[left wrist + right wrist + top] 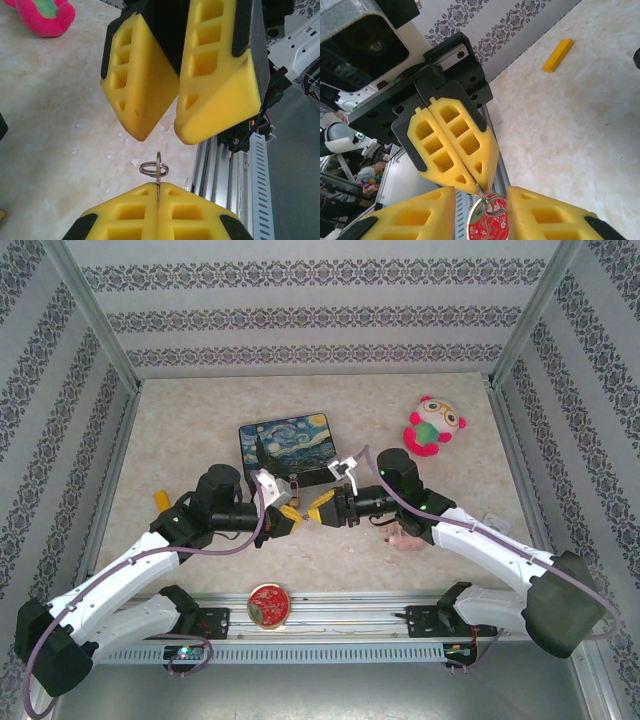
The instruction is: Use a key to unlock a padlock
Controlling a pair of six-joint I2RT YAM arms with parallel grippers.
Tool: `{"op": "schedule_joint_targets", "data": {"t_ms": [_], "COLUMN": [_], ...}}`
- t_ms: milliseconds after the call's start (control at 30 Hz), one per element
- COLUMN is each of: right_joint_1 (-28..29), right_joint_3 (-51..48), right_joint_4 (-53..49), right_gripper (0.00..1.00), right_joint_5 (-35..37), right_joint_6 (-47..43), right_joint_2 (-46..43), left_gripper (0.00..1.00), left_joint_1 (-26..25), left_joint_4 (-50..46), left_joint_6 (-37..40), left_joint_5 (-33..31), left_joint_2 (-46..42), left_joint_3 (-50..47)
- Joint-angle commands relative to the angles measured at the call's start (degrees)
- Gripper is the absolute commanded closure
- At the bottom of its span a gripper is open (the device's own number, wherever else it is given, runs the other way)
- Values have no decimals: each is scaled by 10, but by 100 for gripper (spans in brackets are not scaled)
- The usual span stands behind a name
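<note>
The key (158,175) is a thin metal blade on edge, pinched between the yellow pads of my left gripper (158,192), which is shut on it. A small wire ring (153,168) hangs through the key's outer end. My right gripper (481,197) faces the left one tip to tip, open, with one finger on each side of the ring (492,205) and a gap on the left side. In the top view the left gripper (297,517) and the right gripper (318,510) meet above the table's front middle. The padlock stands just behind the grippers.
A Starry Night box (288,445) lies just behind the grippers. A pink and green plush toy (432,425) sits at the back right and a pink blocky object (405,535) under the right arm. A red round tin (268,603) rests on the front rail, and a yellow block (558,55) lies at the left.
</note>
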Motion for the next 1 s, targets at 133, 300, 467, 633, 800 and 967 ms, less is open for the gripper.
{"op": "schedule_joint_targets", "data": {"t_ms": [133, 300, 467, 633, 800, 967], "right_joint_1": [16, 22, 27, 28, 29, 28], "right_joint_3": [27, 32, 35, 35, 35, 34], "right_joint_4": [1, 1, -1, -2, -2, -7], "right_gripper": [68, 71, 72, 74, 81, 92], "right_joint_5": [-24, -27, -30, -30, -31, -31], "right_joint_6": [-17, -17, -18, -18, -18, -21], "right_joint_2": [11, 21, 30, 35, 36, 33], "left_gripper": [100, 100, 100, 100, 100, 100], "left_joint_1": [13, 15, 18, 20, 21, 24], "left_joint_4": [26, 28, 35, 38, 39, 38], "left_joint_6": [-10, -16, -25, -27, -29, -30], "left_joint_5": [22, 23, 22, 25, 25, 24], "left_joint_2": [-5, -5, -9, -16, -17, -21], "left_joint_3": [2, -1, -4, -6, -8, -10]}}
